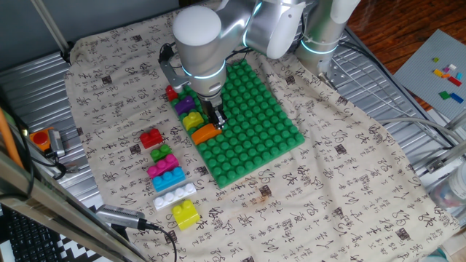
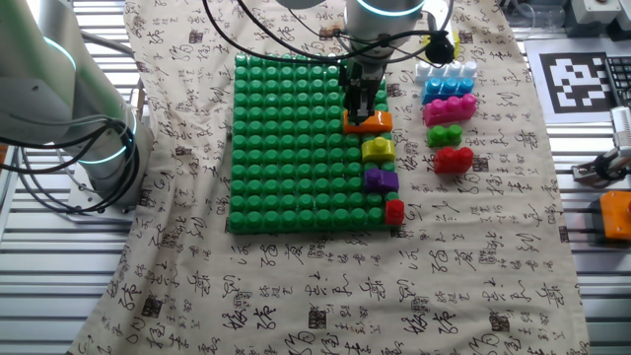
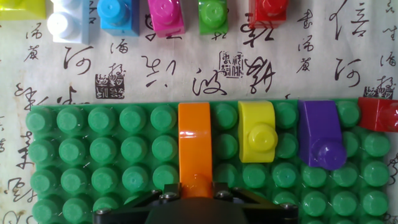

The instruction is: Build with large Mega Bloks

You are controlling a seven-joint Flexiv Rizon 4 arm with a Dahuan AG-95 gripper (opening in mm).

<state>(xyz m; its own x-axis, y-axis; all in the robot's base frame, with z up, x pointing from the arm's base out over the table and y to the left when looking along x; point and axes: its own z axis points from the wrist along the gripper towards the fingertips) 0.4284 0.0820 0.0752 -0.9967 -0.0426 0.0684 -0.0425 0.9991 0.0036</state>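
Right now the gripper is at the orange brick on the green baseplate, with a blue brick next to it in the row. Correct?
Not quite. The brick beside the orange brick is yellow, not blue, as the hand view shows. The gripper is at the orange brick on the green baseplate.

large-stud baseplate (image 1: 255, 124) lies mid tablecloth (image 1: 328, 182). four mega bloks in a line (image 2: 378, 163) sit on the baseplate along the edge facing the loose bricks; last one (image 2: 394, 210) at the plate corner, hanging part off it. gripper (image 2: 360, 102) right over the opposite end brick (image 2: 368, 122), touching it; grip unclear. six loose mega bloks (image 1: 169, 177) lie in a row on the cloth beside that edge, parallel to it, apart from the plate. tiny bricks (image 1: 447, 75) sit on a flat plate (image 1: 426, 65) off the cloth, well apart.
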